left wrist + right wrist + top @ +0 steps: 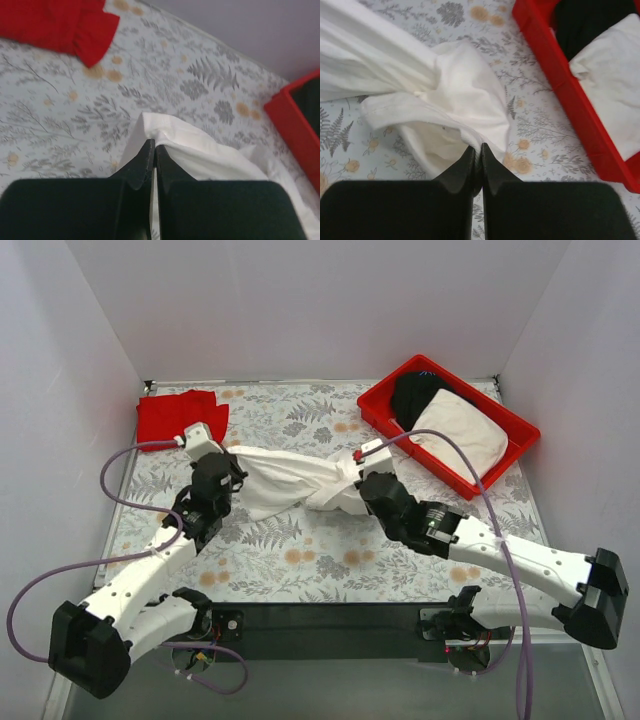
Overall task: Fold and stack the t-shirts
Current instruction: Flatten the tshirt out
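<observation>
Top view: white shirt (290, 480) lies bunched mid-desk (300, 550), strung between left pincer (232, 458) and right pincer (352, 472); red shirt (180, 415) at far left corner; tray (375, 410) far right holds black garment (415, 395) and off-white garment (460, 435).
Left wrist: left pincer pinched tight on white shirt's edge.
Right wrist: right pincer closed on white shirt's bunched end; tray to its right.

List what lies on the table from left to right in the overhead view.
Left to right: bright red cloth t-shirt → left gripper → bunched white cloth t-shirt → right gripper → rigid red plastic tray.
</observation>
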